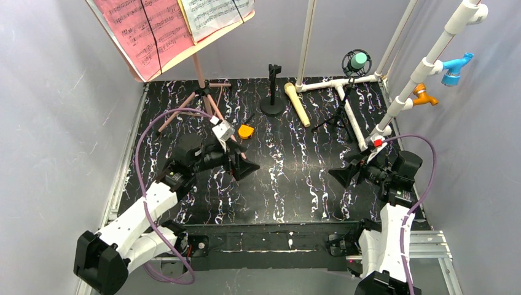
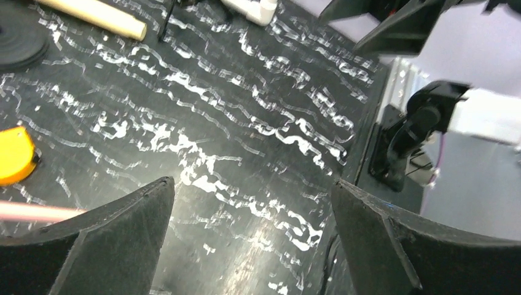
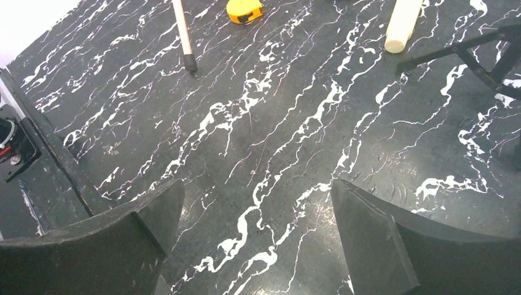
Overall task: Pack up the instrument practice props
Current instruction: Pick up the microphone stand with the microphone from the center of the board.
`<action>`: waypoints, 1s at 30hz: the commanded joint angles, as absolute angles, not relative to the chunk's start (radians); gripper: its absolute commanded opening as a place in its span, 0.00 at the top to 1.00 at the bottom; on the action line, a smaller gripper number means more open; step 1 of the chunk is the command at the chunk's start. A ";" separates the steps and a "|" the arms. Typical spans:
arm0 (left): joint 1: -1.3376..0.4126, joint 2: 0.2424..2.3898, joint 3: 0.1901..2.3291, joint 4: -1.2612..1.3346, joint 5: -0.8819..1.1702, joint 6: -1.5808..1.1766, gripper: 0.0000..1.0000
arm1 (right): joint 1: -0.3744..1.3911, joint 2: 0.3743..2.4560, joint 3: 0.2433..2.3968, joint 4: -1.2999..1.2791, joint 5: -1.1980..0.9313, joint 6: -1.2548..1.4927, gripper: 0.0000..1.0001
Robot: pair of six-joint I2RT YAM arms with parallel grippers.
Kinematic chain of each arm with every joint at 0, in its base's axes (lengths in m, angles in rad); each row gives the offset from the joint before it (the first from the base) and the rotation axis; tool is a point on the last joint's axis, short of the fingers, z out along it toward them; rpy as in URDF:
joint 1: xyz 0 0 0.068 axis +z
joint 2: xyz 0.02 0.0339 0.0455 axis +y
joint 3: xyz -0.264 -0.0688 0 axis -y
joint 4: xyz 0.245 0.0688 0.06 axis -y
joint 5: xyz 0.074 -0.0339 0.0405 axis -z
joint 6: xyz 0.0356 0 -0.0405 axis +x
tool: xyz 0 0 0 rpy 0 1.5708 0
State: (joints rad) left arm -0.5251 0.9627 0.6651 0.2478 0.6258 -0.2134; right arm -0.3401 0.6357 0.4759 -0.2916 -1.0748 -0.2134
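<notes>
both wide open, holding nothing: left end effector (image 1: 243, 165), right end effector (image 1: 344, 176). music stand (image 1: 198, 70) upright far-left; beige microphone (image 1: 297, 104) lies far-centre. risk: stand looks top-heavy, a low nudge could topple it.

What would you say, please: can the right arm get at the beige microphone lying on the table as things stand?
Probably yes. The right gripper is open, and bare table lies between it and the beige microphone. A leg of the black tripod close beside it leaves little room.
</notes>
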 commanded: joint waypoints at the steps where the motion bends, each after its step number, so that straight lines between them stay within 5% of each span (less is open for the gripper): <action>1: -0.521 0.893 0.668 0.073 0.550 -0.089 0.02 | -0.344 0.633 0.572 -0.361 -1.054 -0.269 0.01; 19: -0.522 0.892 0.719 -0.083 0.401 -0.027 0.02 | -0.265 0.897 1.032 -1.135 -0.771 -0.998 0.02; 30: -0.517 0.903 0.731 -0.125 0.431 0.057 0.02 | 0.123 1.020 1.232 -1.164 -0.446 -1.076 0.02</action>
State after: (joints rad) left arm -0.5247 0.9058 0.7013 -0.1055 0.4011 0.0025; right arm 0.0265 0.9810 1.1328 -1.1610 -0.5755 -1.0561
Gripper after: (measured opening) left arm 0.981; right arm 0.984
